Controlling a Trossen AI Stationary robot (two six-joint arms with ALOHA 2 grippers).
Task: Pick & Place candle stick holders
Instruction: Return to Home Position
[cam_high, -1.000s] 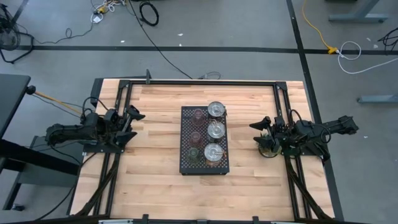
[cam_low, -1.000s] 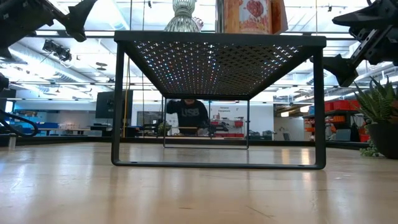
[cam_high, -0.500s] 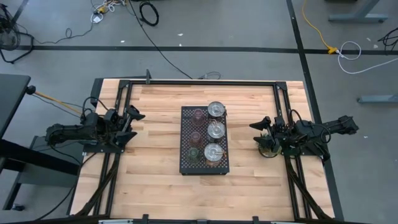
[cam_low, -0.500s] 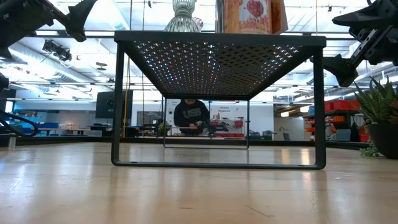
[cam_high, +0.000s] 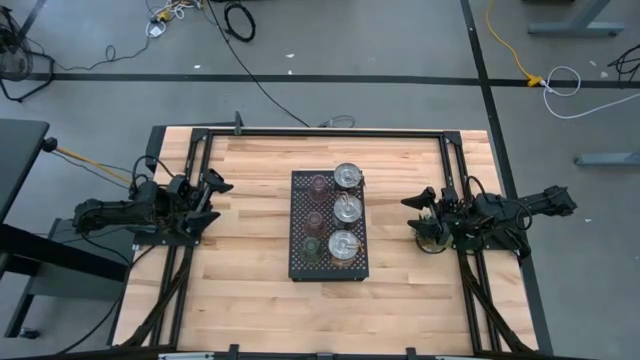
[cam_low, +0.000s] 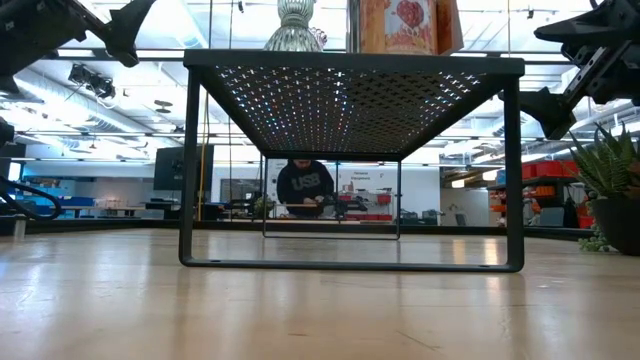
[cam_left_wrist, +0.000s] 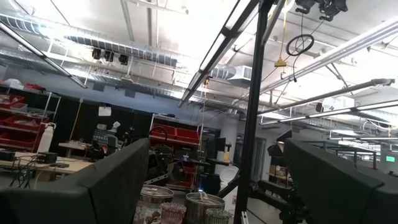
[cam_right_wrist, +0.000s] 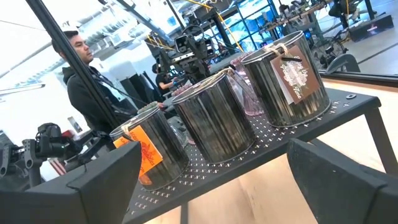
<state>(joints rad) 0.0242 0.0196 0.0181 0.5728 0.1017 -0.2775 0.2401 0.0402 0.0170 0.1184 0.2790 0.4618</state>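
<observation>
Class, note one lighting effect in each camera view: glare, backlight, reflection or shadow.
Low view: ceiling lights sparkle through the backlit black perforated metal shelf. Left wrist view: ceiling glare leaves the open left tool dark. Right wrist view: beyond the open right tool, the shiny silver metal candle tins mirror the room. High view: even light, faint shadows.

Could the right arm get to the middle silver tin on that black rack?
Probably yes. The middle silver tin stands on the side of the rack facing the right gripper, which is open and empty, with only bare table between them.
</observation>
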